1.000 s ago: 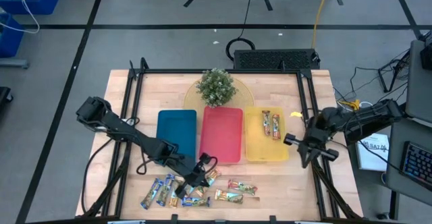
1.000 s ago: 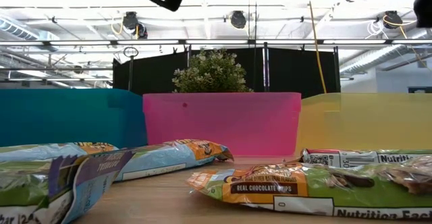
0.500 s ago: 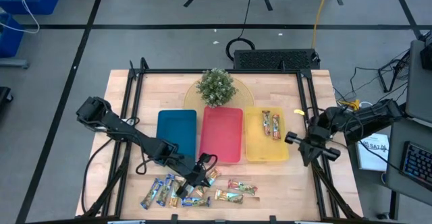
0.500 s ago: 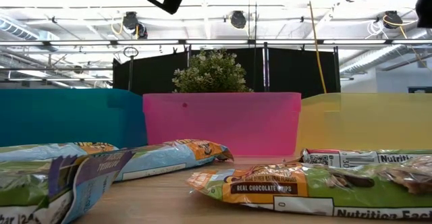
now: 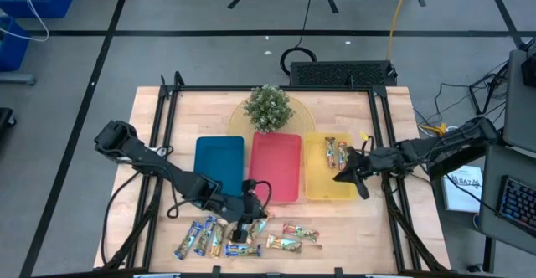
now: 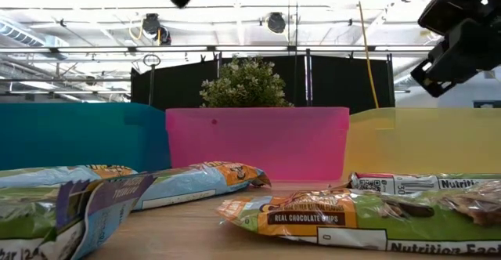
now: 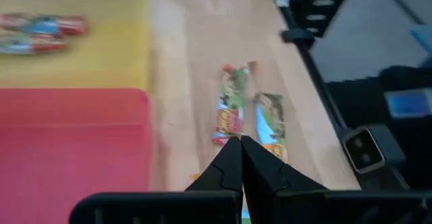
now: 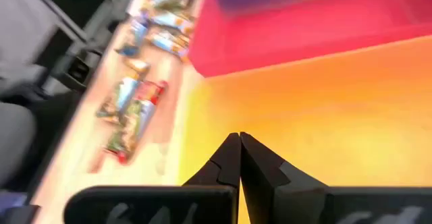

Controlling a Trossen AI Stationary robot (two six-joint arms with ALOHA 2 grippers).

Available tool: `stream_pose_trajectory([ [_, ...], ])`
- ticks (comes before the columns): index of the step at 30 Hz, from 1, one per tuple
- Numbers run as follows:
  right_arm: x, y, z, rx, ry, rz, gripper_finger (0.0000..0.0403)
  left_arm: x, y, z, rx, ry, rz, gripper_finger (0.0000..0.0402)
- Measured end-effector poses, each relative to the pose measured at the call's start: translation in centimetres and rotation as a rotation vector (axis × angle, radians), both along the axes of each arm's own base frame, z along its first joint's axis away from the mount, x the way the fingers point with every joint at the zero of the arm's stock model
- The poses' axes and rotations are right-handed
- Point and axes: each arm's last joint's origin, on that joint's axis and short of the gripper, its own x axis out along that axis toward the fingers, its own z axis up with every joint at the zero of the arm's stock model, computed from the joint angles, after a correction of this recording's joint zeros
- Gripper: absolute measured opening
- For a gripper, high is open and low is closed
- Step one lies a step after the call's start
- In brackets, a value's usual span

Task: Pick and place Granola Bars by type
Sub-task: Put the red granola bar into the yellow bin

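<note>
Several granola bars lie flat in a loose pile near the table's near edge [image 5: 243,238], close up in the low view [image 6: 344,217]. Two red-green bars lie in the yellow tray [image 5: 336,153]. My left gripper [image 5: 248,219] hangs shut above the pile; in its wrist view the closed tips [image 7: 241,143] point at a red-green bar [image 7: 231,106] and a tan one [image 7: 270,123]. My right gripper [image 5: 339,176] is shut and empty over the yellow tray's near right part [image 8: 239,140].
Blue tray [image 5: 219,165], red tray [image 5: 275,167] and yellow tray [image 5: 318,190] stand side by side mid-table. A small potted plant [image 5: 268,108] sits behind the red tray. Black frame rails run along the table's left and right sides.
My right gripper has swung from beside the table's right rail toward the left, out over the yellow tray, turning as it went; it now shows in the low view. My left gripper has shifted slightly toward the trays over the pile. The bars have not moved.
</note>
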Motion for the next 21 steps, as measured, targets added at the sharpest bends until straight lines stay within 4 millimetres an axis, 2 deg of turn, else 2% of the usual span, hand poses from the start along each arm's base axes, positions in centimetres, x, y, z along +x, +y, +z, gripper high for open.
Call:
stream_pose_trajectory([
  [3,0.2,0.5,0.6,-0.06,0.013,-0.012,0.0,0.1,-0.8,0.9,0.086,0.014,0.049,0.0012],
  [6,0.2,1.1,0.8,-0.126,0.001,-0.001,0.0,-0.2,-1.3,0.6,0.171,0.003,0.085,0.0009],
  [11,-0.1,1.4,0.3,-0.21,0.033,-0.002,0.0,-1.3,-2.1,-1.3,0.275,-0.051,0.02,0.0007],
  [15,-0.4,1.7,0.1,-0.259,0.045,0.047,0.0,-3.4,-2.5,-0.6,0.267,-0.171,-0.059,0.0004],
  [19,-0.2,2.2,0.6,-0.282,-0.025,0.095,0.0,-6.5,-1.3,0.0,0.236,-0.311,-0.077,0.0005],
  [21,0.0,2.4,1.0,-0.302,-0.08,0.12,0.0,-8.2,-0.1,0.3,0.206,-0.373,-0.075,0.0003],
])
